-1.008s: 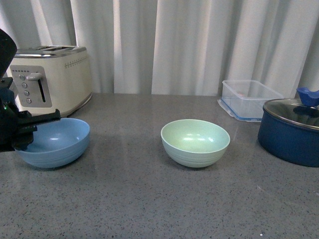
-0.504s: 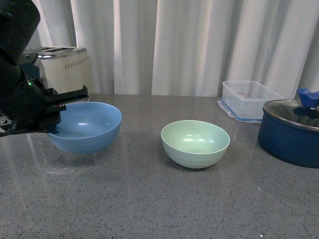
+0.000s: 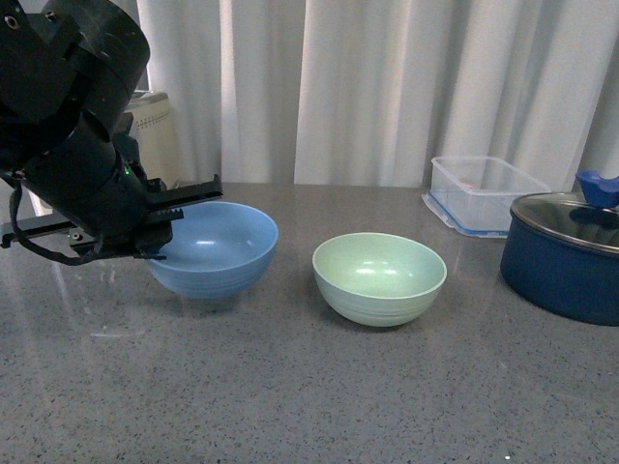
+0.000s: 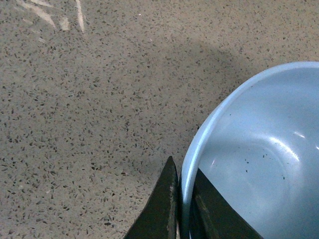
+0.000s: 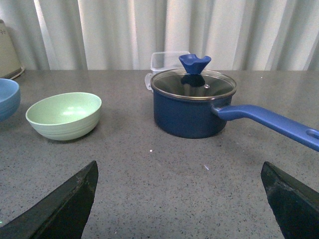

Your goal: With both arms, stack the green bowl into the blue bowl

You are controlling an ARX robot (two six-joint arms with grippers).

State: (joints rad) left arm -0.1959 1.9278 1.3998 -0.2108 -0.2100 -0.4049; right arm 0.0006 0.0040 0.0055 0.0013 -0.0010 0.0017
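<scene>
The blue bowl hangs a little above the grey countertop, left of the green bowl. My left gripper is shut on the blue bowl's left rim. In the left wrist view, the left gripper has one finger outside the rim and one inside the blue bowl. The green bowl sits upright and empty on the counter, apart from the blue bowl. My right gripper is open and empty, low over the counter. It looks at the green bowl and an edge of the blue bowl.
A dark navy lidded pot stands at the right, its long handle pointing off to the right. A clear plastic container sits behind it. A cream toaster is at the back left, behind my left arm. White curtains close the back.
My left arm has lifted the blue bowl off the counter at the far left. It has carried the bowl to the right, close to the green bowl. The green bowl has not moved.
</scene>
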